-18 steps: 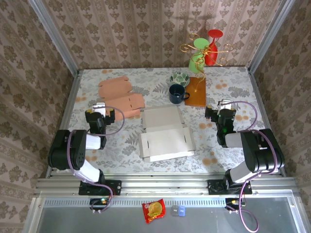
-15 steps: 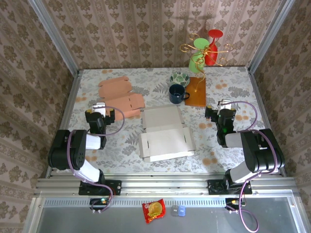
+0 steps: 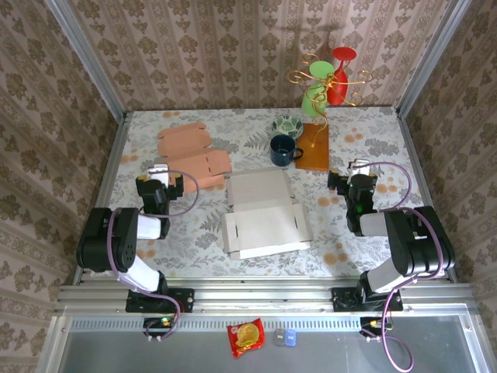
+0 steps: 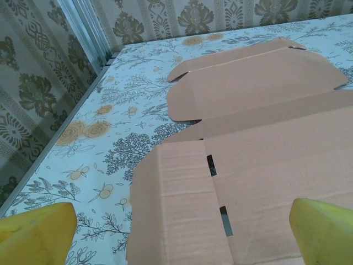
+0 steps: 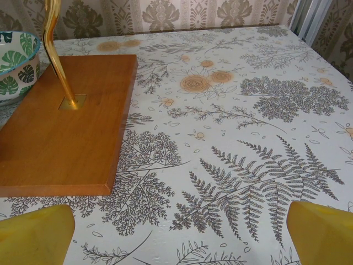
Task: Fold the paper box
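ready posture before the first fold
the left gripper (image 3: 162, 177) and right gripper (image 3: 354, 174) rest low at either side of the table (image 3: 194, 237), each spread wide and holding nothing, which leaves the middle free for work. the white paper box (image 3: 262, 221) lies flat between them, flaps out, no fold made. brown cardboard blanks (image 4: 259, 154) lie just ahead of the left gripper, probably spares, though this cannot be confirmed.

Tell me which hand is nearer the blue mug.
Right. The right hand sits a short way to the blue mug's right and toward the robot; the left hand is much farther off on the mug's left.
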Motion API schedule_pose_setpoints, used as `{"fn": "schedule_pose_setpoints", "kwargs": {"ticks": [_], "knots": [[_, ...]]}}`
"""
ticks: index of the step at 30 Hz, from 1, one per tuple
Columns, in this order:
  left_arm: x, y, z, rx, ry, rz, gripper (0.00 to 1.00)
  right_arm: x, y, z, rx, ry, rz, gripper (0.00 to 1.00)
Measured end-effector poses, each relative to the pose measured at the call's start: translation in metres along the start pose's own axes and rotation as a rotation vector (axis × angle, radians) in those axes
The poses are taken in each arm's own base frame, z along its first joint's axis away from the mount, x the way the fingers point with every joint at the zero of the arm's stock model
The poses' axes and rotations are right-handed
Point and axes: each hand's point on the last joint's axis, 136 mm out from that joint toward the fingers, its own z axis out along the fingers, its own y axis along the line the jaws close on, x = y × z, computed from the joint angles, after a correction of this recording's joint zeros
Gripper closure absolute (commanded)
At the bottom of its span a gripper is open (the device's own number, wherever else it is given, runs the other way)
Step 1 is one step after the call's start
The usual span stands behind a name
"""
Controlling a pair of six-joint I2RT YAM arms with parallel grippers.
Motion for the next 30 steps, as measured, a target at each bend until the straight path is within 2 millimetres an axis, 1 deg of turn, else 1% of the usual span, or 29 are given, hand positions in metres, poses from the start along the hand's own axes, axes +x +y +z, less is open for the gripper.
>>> {"fn": "schedule_pose_setpoints", "kwargs": {"ticks": [3, 4, 6, 8, 9, 12, 13, 14, 15, 16, 17, 18, 19, 20, 21, 22, 23, 24, 25, 26, 28, 29, 30], "knots": [[-0.002, -0.001, -0.015, -0.040, -0.021, 0.031, 0.00, -0.011, 0.000, -0.011, 0.006, -0.028, -0.004, 0.00], [-0.009, -0.007, -0.023, -0.043, -0.041, 0.056, 0.00, -0.020, 0.000, -0.018, 0.014, -0.048, -0.002, 0.00], [-0.034, -0.021, -0.038, -0.042, -0.103, 0.094, 0.00, -0.045, 0.000, -0.035, 0.026, -0.104, 0.010, 0.00], [-0.071, -0.034, -0.054, -0.036, -0.172, 0.093, 0.00, -0.082, 0.003, -0.055, 0.035, -0.168, 0.032, 0.00], [-0.088, -0.036, -0.059, -0.036, -0.185, 0.070, 0.00, -0.102, 0.006, -0.064, 0.035, -0.191, 0.059, 0.00], [-0.156, -0.034, -0.069, 0.005, -0.165, -0.119, 0.00, -0.175, 0.016, -0.087, -0.008, -0.197, 0.253, 0.00], [-0.176, -0.029, -0.072, 0.037, -0.171, -0.216, 0.00, -0.198, 0.015, -0.095, -0.028, -0.191, 0.342, 0.00], [-0.191, -0.021, -0.073, 0.083, -0.171, -0.342, 0.03, -0.216, 0.014, -0.103, -0.058, -0.188, 0.424, 0.00], [-0.193, -0.014, -0.071, 0.108, -0.147, -0.436, 0.07, -0.225, 0.015, -0.108, -0.096, -0.179, 0.485, 0.00], [-0.188, -0.009, -0.067, 0.128, -0.103, -0.531, 0.08, -0.226, 0.017, -0.112, -0.131, -0.144, 0.536, 0.02], [-0.174, -0.011, -0.063, 0.142, -0.030, -0.607, 0.09, -0.219, 0.020, -0.113, -0.140, -0.084, 0.574, 0.09], [-0.160, -0.022, -0.061, 0.165, 0.049, -0.654, 0.10, -0.207, 0.025, -0.112, -0.142, -0.013, 0.593, 0.15], [-0.138, -0.044, -0.061, 0.197, 0.164, -0.697, 0.14, -0.192, 0.037, -0.111, -0.155, 0.073, 0.602, 0.20], [-0.114, -0.069, -0.067, 0.229, 0.285, -0.724, 0.19, -0.175, 0.050, -0.109, -0.169, 0.162, 0.610, 0.25], [-0.094, -0.090, -0.077, 0.252, 0.389, -0.742, 0.23, -0.159, 0.060, -0.109, -0.182, 0.232, 0.611, 0.29], [-0.074, -0.111, -0.092, 0.278, 0.494, -0.773, 0.29, -0.137, 0.072, -0.109, -0.198, 0.323, 0.615, 0.31], [-0.057, -0.129, -0.109, 0.300, 0.585, -0.806, 0.38, -0.116, 0.083, -0.112, -0.220, 0.403, 0.627, 0.33], [-0.043, -0.142, -0.124, 0.315, 0.651, -0.838, 0.40, -0.097, 0.090, -0.115, -0.234, 0.469, 0.638, 0.35], [-0.024, -0.153, -0.141, 0.320, 0.731, -0.877, 0.41, -0.076, 0.097, -0.119, -0.248, 0.536, 0.651, 0.36], [-0.005, -0.162, -0.158, 0.317, 0.804, -0.911, 0.41, -0.056, 0.104, -0.124, -0.260, 0.599, 0.662, 0.37], [0.029, -0.173, -0.187, 0.284, 0.924, -0.961, 0.40, -0.021, 0.114, -0.133, -0.272, 0.712, 0.679, 0.38], [0.043, -0.176, -0.200, 0.265, 0.971, -0.979, 0.40, -0.006, 0.120, -0.137, -0.280, 0.766, 0.683, 0.38], [0.053, -0.180, -0.212, 0.252, 1.010, -1.000, 0.39, 0.004, 0.124, -0.141, -0.290, 0.805, 0.688, 0.38]]}}
